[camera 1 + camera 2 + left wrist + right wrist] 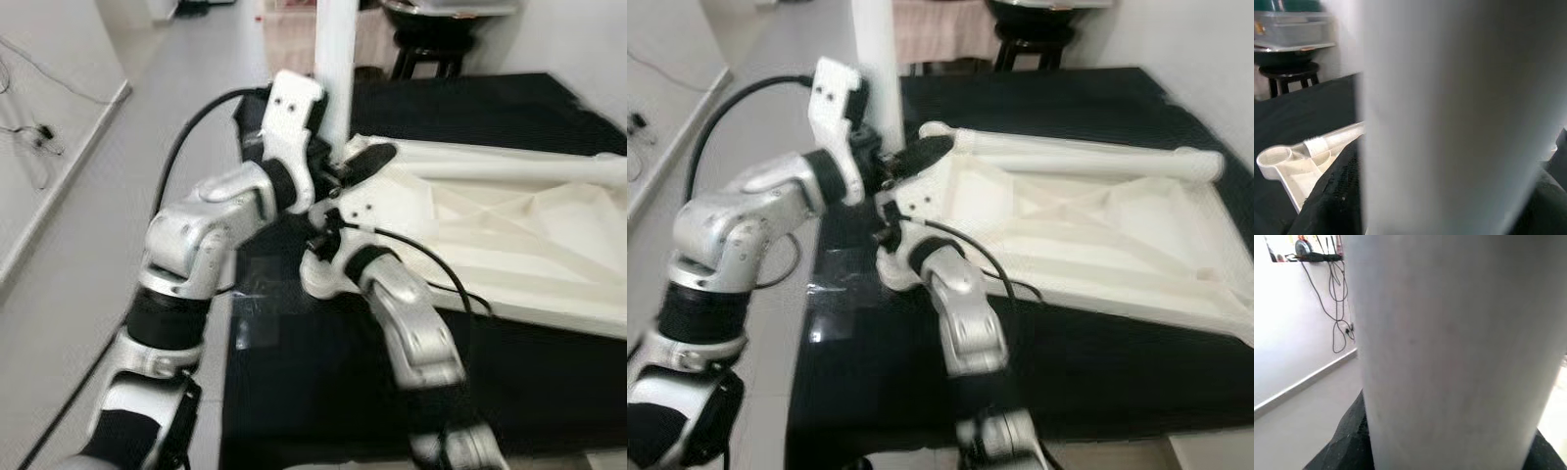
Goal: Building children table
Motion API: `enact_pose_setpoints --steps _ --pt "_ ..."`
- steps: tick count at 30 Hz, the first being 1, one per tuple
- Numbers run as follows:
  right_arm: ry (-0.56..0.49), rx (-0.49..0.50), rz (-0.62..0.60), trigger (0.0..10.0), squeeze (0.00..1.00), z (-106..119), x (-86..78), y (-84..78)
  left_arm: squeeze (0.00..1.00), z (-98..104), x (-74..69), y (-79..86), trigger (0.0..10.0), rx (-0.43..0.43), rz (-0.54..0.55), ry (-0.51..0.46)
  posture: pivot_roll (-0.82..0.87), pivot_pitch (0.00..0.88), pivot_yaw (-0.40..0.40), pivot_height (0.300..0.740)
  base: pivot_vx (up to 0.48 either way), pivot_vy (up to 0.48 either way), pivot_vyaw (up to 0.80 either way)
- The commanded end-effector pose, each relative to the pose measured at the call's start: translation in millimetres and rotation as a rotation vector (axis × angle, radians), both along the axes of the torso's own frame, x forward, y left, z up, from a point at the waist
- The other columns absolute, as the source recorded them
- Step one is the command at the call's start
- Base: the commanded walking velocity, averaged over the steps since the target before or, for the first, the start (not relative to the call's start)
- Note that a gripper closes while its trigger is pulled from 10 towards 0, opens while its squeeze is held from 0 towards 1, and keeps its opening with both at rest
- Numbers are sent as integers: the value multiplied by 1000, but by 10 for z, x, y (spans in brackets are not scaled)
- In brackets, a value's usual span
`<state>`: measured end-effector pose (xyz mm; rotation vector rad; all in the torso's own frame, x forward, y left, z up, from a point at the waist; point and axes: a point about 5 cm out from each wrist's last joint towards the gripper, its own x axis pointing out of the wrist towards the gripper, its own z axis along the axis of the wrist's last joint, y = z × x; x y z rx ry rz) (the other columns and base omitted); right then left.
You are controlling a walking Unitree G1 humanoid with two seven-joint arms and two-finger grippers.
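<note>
Both grippers meet at the near-left corner of the upturned tabletop on the black mat, the left gripper and right gripper around the upright white leg. How wide either stands cannot be told. The leg is seemingly being seated in its corner socket; next comes pressing it straight down while keeping it vertical.

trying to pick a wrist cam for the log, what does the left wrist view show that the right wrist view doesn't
Left wrist view alone: the far corner socket of the upturned white tabletop, a second leg lying on it, and a black stool carrying a tray.

Right wrist view alone: a white wall with dangling black cables, a baseboard and pale floor.

Both share: the upright white table leg very close to the lens, and the black cloth below it.
</note>
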<state>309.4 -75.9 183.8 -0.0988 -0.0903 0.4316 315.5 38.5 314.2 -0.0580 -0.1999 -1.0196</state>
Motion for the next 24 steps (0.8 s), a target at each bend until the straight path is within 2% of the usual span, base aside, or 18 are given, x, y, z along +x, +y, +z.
enact_pose_setpoints --steps 1,4,8,9,12,13,14,18,23,24 --pt "145 -47 -23 0 0 -328 -28 -14 0 -26 -2 -40 10000 25 -12 0 10 126 49 740 0 0 0" --pt "107 -10 -32 0 0 -242 92 -16 0 -36 4 -44 10000 34 -7 -3 9 115 53 740 0 0 0" --pt "99 -6 -55 0 0 -198 89 1 0 -41 17 -31 10000 37 7 -3 16 113 49 740 0 0 0" --pt "94 -6 -56 0 0 -181 85 13 0 -41 16 -19 0 37 11 -6 20 109 50 740 0 0 0" --pt "96 2 -35 0 0 -124 38 81 0 -44 -1 -2 0 39 6 -12 26 105 51 740 0 0 0" --pt "89 13 0 2863 0 -86 31 113 0 -45 -5 -2 0 42 3 -13 27 104 51 740 0 0 0" --pt "76 11 33 10000 0 -46 36 136 0 -43 -7 -2 0 43 2 -13 27 104 51 740 0 0 0" --pt "45 2 148 10000 0 52 82 162 0 -39 0 -9 0 49 -1 -16 27 96 49 740 0 0 0" --pt "37 2 179 10000 0 78 104 159 0 -38 3 -12 0 50 -1 -17 29 94 47 740 0 0 0" --pt "13 -28 274 10000 0 145 162 120 0 -35 2 -18 0 50 -2 -19 28 90 44 740 0 0 0"
